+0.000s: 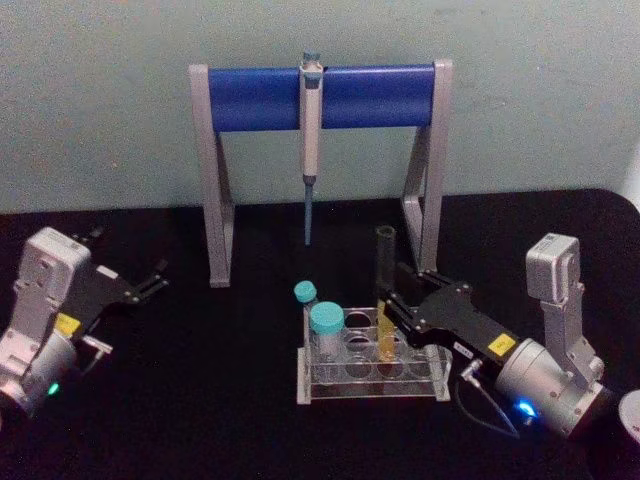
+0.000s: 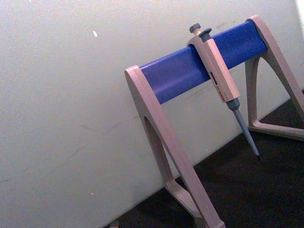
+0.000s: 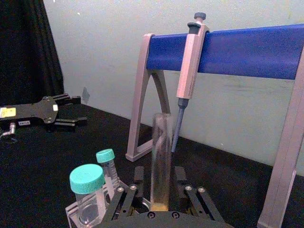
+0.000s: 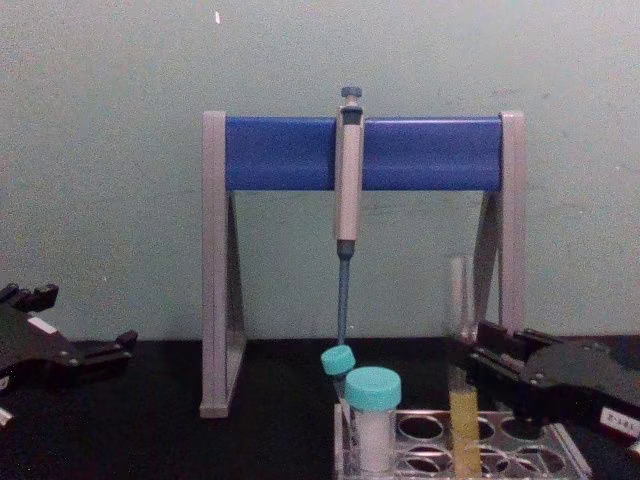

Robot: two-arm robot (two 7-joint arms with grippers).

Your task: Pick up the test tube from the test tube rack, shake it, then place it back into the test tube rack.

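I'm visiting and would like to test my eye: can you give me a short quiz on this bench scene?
1. True or false: the right gripper is at the tall clear glass test tube with yellow liquid.
2. What hangs from the blue-barred grey stand? A) grey-blue pipette B) funnel C) brush
3. Fill in: the low clear plastic test tube rack also holds two vials with ___ caps.

Key: 1 true; 2 A; 3 teal. The left gripper rests apart, to the left.
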